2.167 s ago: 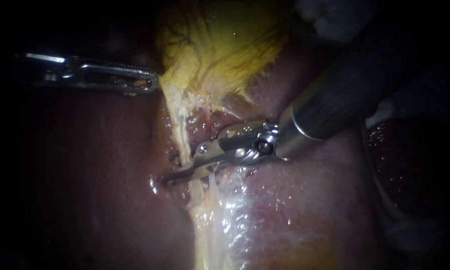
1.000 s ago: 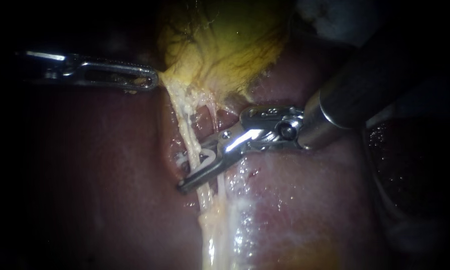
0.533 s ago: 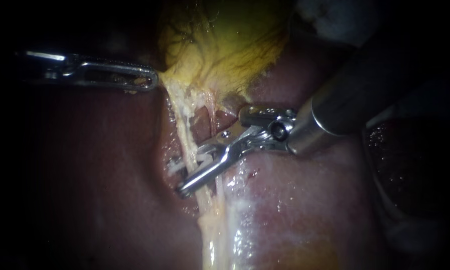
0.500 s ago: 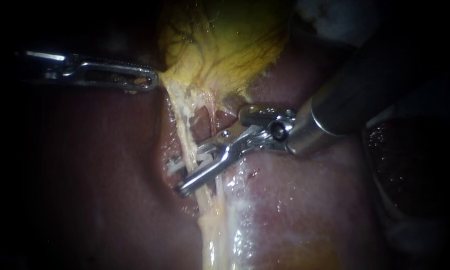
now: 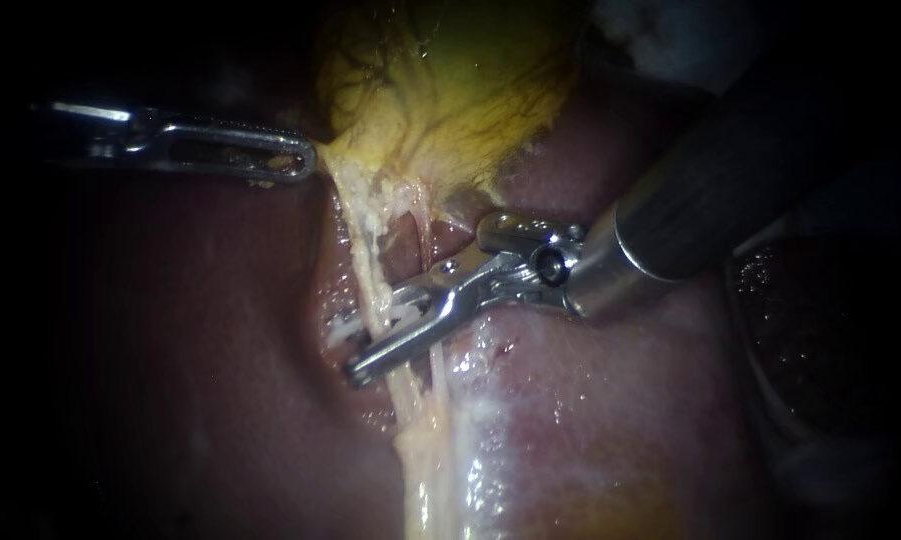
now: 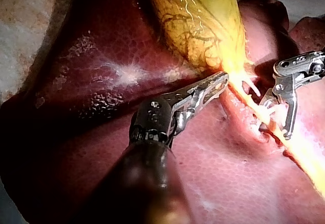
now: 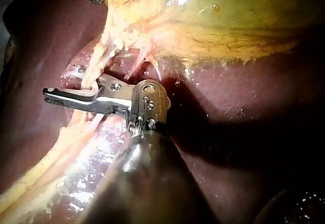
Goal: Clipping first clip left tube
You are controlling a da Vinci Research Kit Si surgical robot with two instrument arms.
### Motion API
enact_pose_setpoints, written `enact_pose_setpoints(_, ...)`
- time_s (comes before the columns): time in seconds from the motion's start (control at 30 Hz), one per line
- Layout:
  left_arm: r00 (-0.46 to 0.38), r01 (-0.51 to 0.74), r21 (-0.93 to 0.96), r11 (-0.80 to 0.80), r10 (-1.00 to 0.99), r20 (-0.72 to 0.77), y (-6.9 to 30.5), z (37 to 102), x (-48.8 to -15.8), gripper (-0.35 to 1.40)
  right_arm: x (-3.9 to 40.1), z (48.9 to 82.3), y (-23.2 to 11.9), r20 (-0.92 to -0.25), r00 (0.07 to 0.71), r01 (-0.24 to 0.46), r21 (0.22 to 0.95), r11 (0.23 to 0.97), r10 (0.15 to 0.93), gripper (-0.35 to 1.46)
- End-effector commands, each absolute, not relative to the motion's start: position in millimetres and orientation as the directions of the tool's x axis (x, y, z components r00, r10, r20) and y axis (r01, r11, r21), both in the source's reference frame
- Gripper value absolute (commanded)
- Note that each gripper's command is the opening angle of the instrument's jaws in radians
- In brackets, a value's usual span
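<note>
Where the right instrument reaches in over the liver, its jaws stand apart and clamp nothing. The thin right tube runs just behind the upper jaw. The left tube passes between the jaws, and a white clip crosses it there. The left instrument, jaws together, pinches the gallbladder edge.

Top of the gallbladder beyond the view's edge; left instrument shaft in deep shadow.
</note>
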State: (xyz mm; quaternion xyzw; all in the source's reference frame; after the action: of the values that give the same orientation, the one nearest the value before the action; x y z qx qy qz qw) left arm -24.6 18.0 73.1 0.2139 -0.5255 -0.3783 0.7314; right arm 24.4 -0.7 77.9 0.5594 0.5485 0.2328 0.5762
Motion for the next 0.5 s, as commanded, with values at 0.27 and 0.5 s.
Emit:
enact_pose_setpoints(0.27,0.161,0.329,0.710,0.622,-0.778,0.607,18.0,73.1,-24.6,-0.35,22.9,77.9,-1.0,-0.341,0.302,0.323,0.915,0.241,0.890,0.60)
enact_pose_setpoints(0.5,0.161,0.329,0.710,0.622,-0.778,0.607,18.0,73.1,-24.6,-0.35,23.0,77.9,-1.0,-0.334,0.291,0.313,0.919,0.240,0.897,0.60)
